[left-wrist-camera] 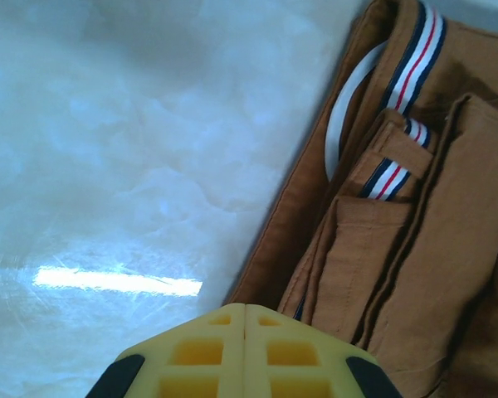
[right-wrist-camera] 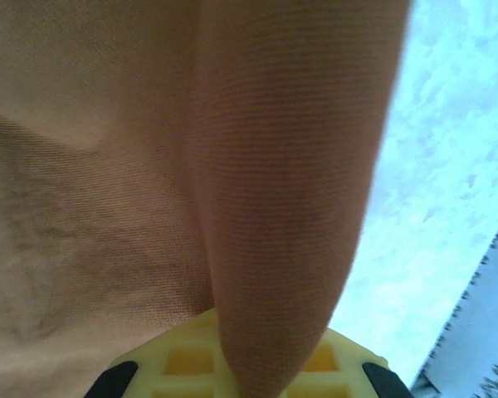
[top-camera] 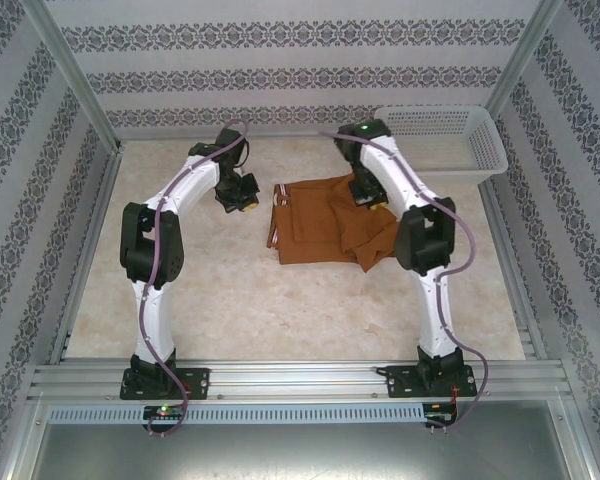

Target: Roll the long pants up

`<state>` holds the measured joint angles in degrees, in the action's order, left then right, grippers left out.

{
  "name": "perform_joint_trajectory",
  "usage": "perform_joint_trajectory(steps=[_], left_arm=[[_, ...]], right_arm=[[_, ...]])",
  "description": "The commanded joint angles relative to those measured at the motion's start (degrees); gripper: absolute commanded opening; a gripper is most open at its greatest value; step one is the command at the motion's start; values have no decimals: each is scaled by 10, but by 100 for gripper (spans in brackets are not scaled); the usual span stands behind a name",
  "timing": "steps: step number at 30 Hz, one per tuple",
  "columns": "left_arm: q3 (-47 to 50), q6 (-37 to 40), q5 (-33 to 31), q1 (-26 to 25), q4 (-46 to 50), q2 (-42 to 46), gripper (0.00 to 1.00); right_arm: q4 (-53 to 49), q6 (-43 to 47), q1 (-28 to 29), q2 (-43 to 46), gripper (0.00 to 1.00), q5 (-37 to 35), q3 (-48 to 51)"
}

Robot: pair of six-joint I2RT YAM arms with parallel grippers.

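Early in the roll, with the long pants folded flat on the table toward its far side, right gripper pinching a raised fold at their right edge, left gripper closed empty just beside the waistband; likely calls next for turning that fold leftward over the cloth without letting it slip.

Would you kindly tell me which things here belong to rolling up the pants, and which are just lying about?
Belonging to the job:
- long pants, lying folded on the table
- right pincer, shut on a fold of the pants
- left pincer, shut, beside the waistband

Just lying about:
- white basket, far right corner
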<state>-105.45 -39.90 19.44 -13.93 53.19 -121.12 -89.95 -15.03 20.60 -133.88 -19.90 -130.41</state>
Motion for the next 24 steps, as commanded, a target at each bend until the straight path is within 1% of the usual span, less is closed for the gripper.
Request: perform_joint_trajectory(steps=[1, 4, 9, 11, 13, 15, 19, 24], left_arm=[[13, 17, -4, -5, 1, 37, 0], [23, 20, -4, -6, 0, 44, 0], [43, 13, 0, -5, -15, 50, 0], [58, 1, 10, -5, -35, 56, 0], [85, -18, 28, -6, -67, 63, 0], [105, -36, 35, -9, -89, 67, 0], [107, -44, 41, -13, -96, 64, 0], [104, -46, 47, -21, -105, 51, 0]], right_arm=[[-46, -20, 23, -60, 0, -41, -33], [-57, -26, 41, -103, 0, -35, -79], [-71, -34, 71, -150, 0, -21, -154], [-69, -41, 75, -160, 0, 2, -161], [-49, -49, 76, -158, 0, 40, -146], [-29, -58, 79, -147, 0, 56, -127], [-12, -62, 82, -122, 0, 60, -122], [-21, -57, 61, -89, 0, 62, -139]])
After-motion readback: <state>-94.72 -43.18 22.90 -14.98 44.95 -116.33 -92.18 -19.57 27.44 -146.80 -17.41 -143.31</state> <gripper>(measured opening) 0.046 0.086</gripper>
